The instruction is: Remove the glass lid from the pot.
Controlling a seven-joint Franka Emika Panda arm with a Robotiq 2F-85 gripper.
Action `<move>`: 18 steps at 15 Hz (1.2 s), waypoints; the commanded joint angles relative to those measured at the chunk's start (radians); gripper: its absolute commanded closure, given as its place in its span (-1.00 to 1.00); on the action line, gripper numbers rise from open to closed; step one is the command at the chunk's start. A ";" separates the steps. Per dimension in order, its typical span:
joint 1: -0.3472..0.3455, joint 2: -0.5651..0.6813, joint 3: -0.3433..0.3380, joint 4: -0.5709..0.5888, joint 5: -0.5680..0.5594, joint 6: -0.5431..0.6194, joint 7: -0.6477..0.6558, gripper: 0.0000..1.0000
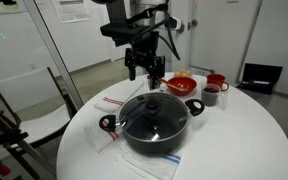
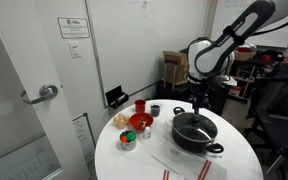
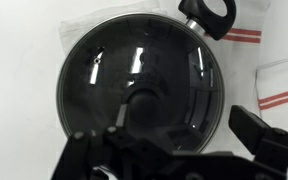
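The black pot (image 1: 154, 135) stands mid-table in both exterior views (image 2: 196, 136). The glass lid (image 1: 154, 115) sits on it, dark knob (image 1: 152, 103) up. In the wrist view the lid (image 3: 104, 70) fills most of the frame, with its knob (image 3: 144, 100) near the centre and one pot handle (image 3: 206, 14) at the top. My gripper (image 1: 145, 72) hangs open and empty a little above the lid, also seen in an exterior view (image 2: 199, 96). In the wrist view its fingers (image 3: 169, 150) straddle the area just below the knob and touch nothing.
The round white table (image 1: 254, 140) holds a red bowl (image 1: 182, 85) and a red cup (image 1: 216, 84) beyond the pot. Red-striped white cloths (image 3: 279, 85) lie beside and under the pot. A metal tin (image 2: 127, 140) is near the table edge. A chair (image 1: 29, 105) stands beside the table.
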 commanded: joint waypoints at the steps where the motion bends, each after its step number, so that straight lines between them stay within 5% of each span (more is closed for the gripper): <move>1: -0.020 0.078 0.013 0.077 0.004 -0.023 0.018 -1.00; 14: -0.036 0.231 -0.001 0.214 -0.004 -0.019 0.070 -1.00; 15: -0.038 0.236 -0.001 0.219 -0.004 -0.014 0.070 -0.50; 18: -0.042 0.241 0.001 0.229 -0.002 -0.012 0.069 -0.21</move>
